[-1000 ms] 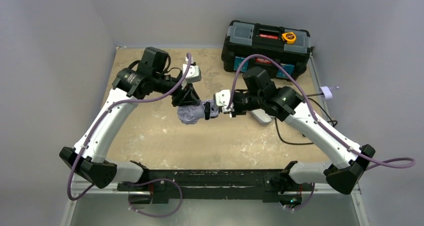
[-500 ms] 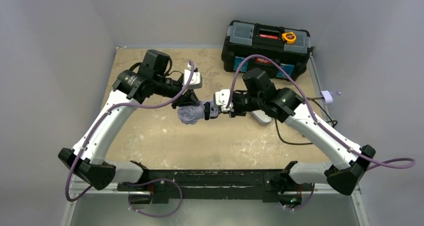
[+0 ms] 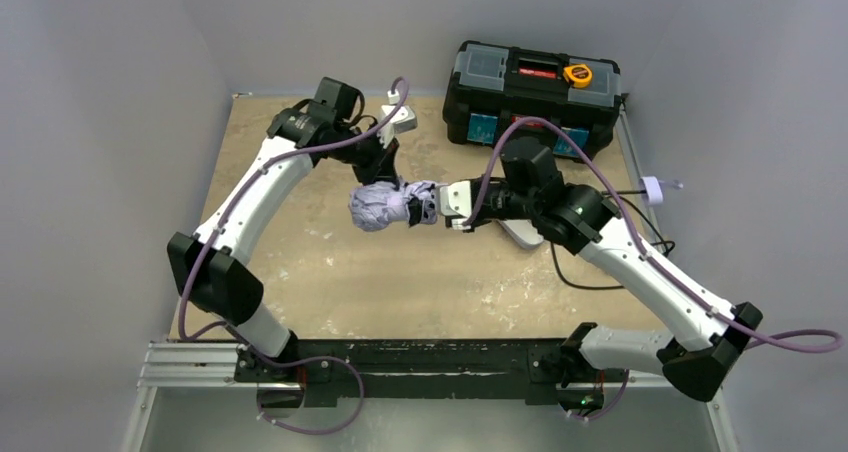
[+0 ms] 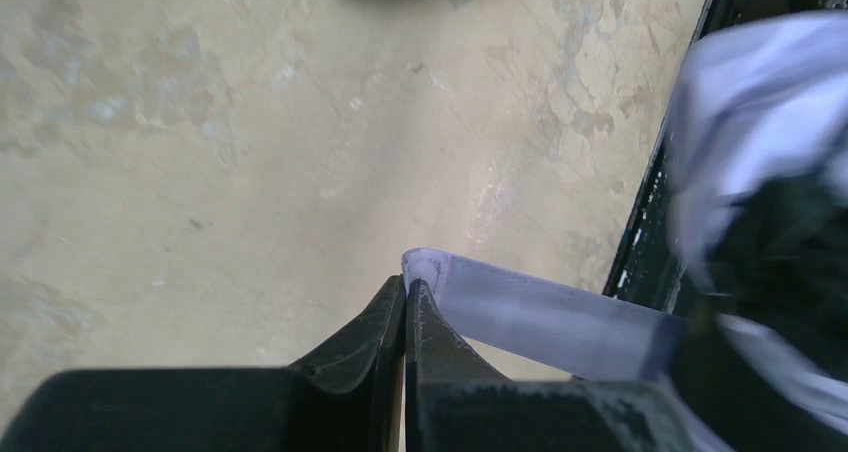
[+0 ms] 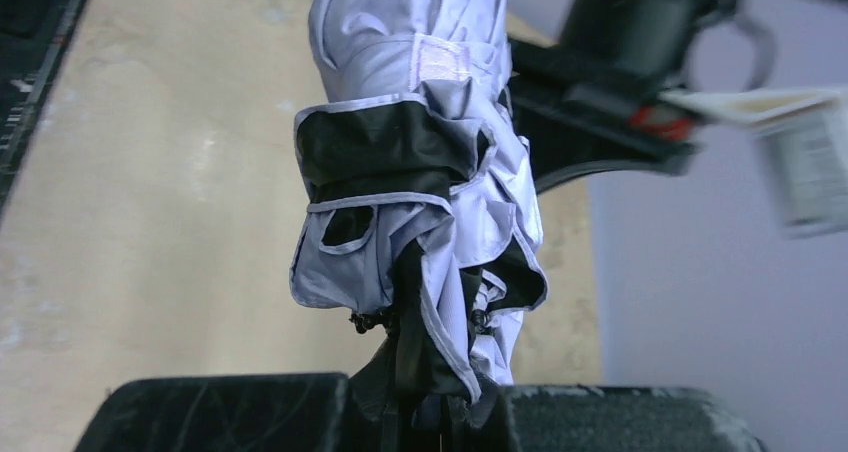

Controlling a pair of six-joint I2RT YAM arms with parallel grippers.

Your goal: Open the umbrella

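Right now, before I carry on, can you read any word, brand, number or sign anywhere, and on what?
No text is legible in any view.
Red labels on the toolbox lid and front: too small to read.
Marking on the yellow tape measure: too small to read.
Grey patch on the white module at the left wrist: blurred.
The umbrella: no print seen.

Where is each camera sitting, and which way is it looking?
Top: high behind the arms, looking down at the table, toolbox and umbrella; both whole arms show.
Left wrist: on the left arm, looking down past the left hand, shut on the umbrella's strap.
Right wrist: on the right arm, looking along the right hand, shut on the folded umbrella.
Shared: all three see the umbrella and the table.
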